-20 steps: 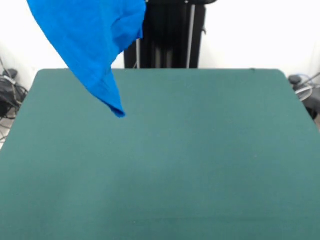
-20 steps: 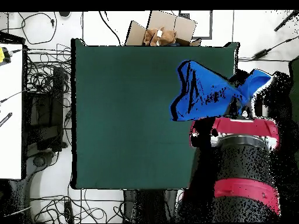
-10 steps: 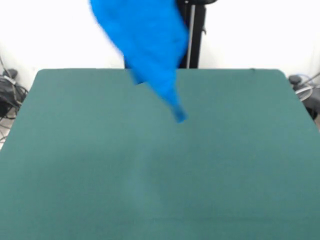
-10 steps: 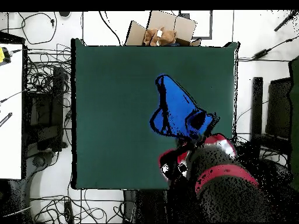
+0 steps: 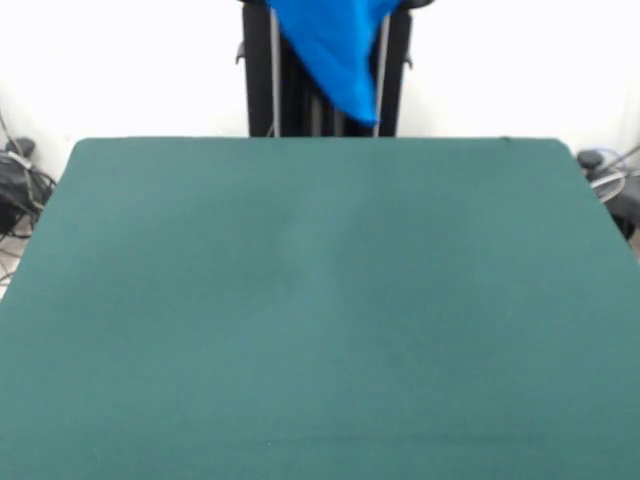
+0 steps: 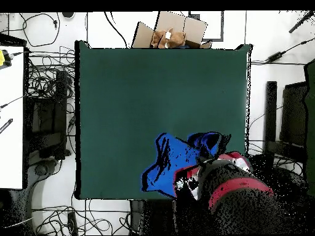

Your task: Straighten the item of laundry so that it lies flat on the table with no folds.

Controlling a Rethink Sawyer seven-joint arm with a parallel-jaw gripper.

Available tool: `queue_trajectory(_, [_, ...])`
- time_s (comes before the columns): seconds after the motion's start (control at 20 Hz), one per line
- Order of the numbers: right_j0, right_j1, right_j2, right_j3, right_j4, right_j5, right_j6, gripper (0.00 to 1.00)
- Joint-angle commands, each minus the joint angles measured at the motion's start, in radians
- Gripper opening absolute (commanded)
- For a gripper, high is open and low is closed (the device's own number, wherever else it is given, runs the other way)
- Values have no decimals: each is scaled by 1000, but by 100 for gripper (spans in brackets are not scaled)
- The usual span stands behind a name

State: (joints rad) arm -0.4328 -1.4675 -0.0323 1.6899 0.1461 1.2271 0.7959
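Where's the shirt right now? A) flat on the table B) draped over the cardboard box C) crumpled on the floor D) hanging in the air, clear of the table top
D: the shirt dangles from the top of the front view, with the table bare below it.

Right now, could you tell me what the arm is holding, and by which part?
The blue T-shirt hangs in the air above the table, evidently held up by the arm; the grasp point is hidden.

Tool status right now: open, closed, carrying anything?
Tool: closed, holding the shirt. The blue T-shirt hangs from the arm, clear of the table.
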Motion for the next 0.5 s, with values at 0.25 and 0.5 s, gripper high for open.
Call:
queue_trajectory(0.25, [99,13,-133,188,-152,-304,538,0])
queue_trajectory(0.5, [135,18,-178,240,-193,-410,592,0])
